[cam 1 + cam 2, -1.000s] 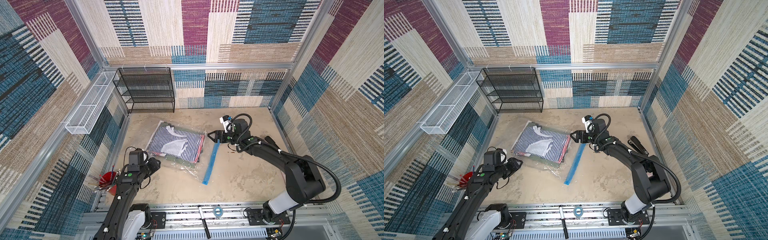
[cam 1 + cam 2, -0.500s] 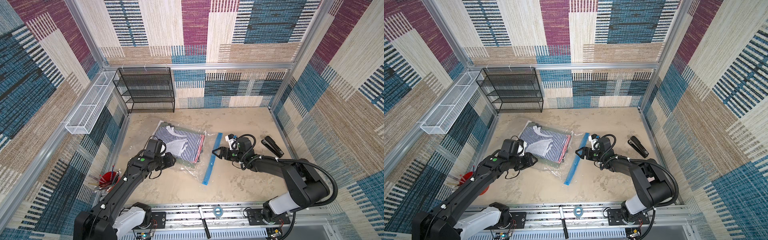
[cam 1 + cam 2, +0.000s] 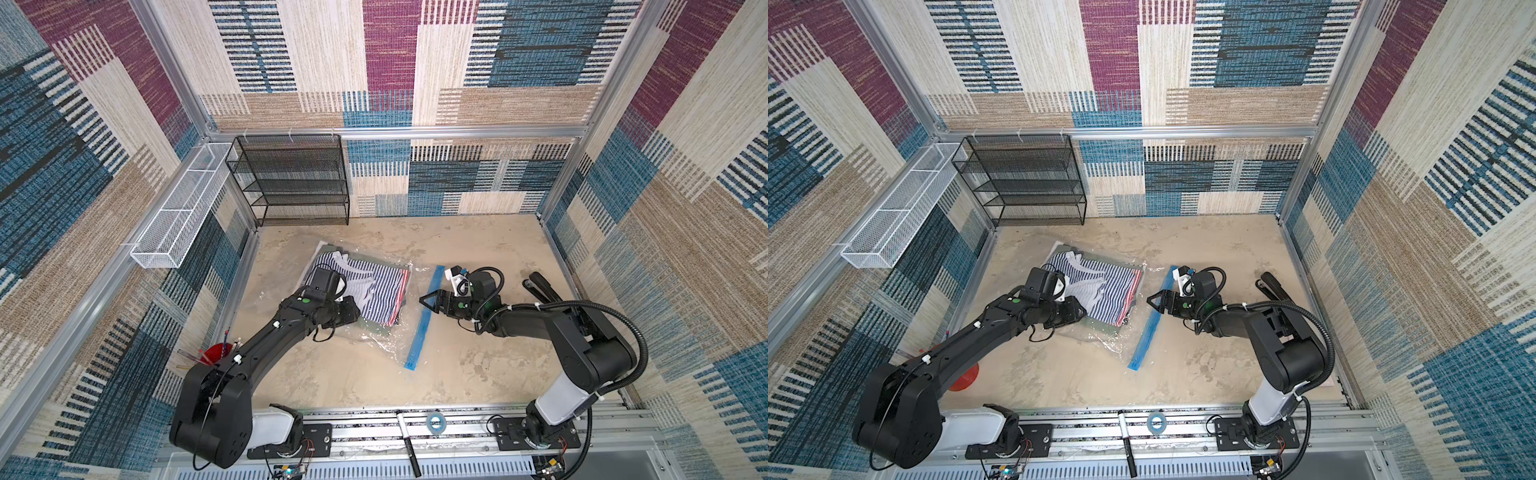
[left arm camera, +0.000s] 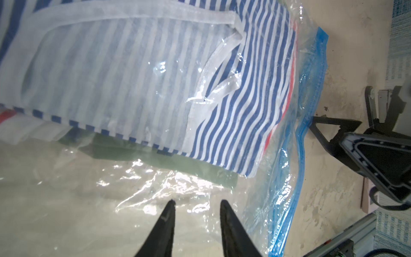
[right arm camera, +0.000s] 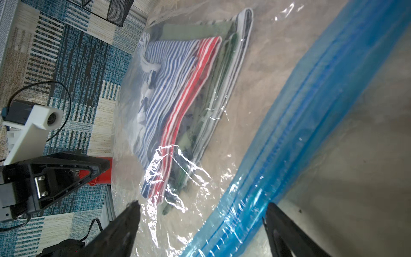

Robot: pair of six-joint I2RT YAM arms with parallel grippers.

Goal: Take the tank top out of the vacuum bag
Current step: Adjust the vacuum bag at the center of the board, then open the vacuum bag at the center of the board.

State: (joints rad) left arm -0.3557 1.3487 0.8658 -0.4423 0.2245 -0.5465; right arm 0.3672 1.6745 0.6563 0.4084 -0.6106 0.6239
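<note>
The vacuum bag (image 3: 374,337) lies flat on the table (image 3: 478,241), just off centre toward 10 o'clock, and the tank top (image 3: 374,286), blue and white stripes, sits on top of the folded stack inside it. A red-striped piece (image 5: 184,106) and something green (image 4: 200,169) are layered under it. The blue zip strip (image 3: 424,320) runs down the bag's 3 o'clock edge, from 12 to 6.

Here's the right gripper (image 5: 201,203), in at 3 o'clock of the bag, low, jaws spread wide and holding nothing. In the right wrist view the zip strip passes right between them. The left gripper (image 4: 196,201) is over at the bag's 8 o'clock side, jaws apart with a narrow gap, poised over loose clear plastic and pinching nothing that I can see.

Whether the zip is already parted, I can't tell from here.

So this looks like the opening phase: one arm to anchor, one to work the mouth. To do it well, I'd say the left should pin only film, clear of the clothes, so the bag can't slide. The right wants to take just the upper lip of the strip, not both layers, and peel up gently toward 3 o'clock. Grab both layers and the mouth stays closed.
</note>
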